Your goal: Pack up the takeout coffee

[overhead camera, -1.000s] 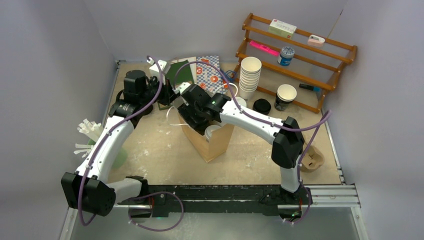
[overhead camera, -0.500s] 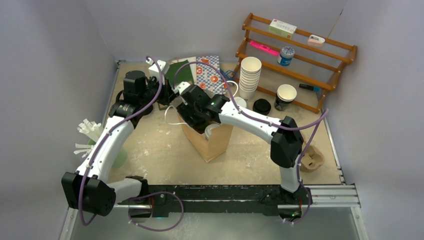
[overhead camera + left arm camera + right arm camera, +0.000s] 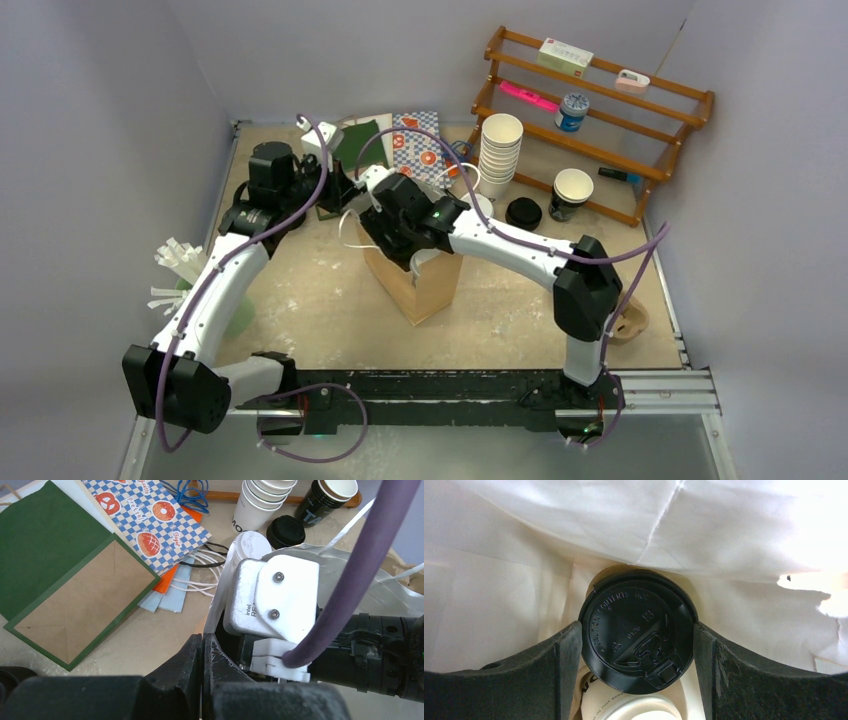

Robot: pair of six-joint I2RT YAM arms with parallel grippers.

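Black-lid cup (image 3: 639, 630) clamped in R gripper (image 3: 638, 650) inside bag (image 3: 430, 295); arm (image 3: 500, 240) shifted slightly.

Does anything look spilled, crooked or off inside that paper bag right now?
Nothing stands out. The black-lidded cup sits level in the right gripper inside the paper bag, the white-lidded cup beside it, no spill visible; the left gripper pinches the bag's rim.

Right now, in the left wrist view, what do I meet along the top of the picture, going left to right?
green paper bag → blue-checked pretzel bag → stack of white cups → dark lidless cup
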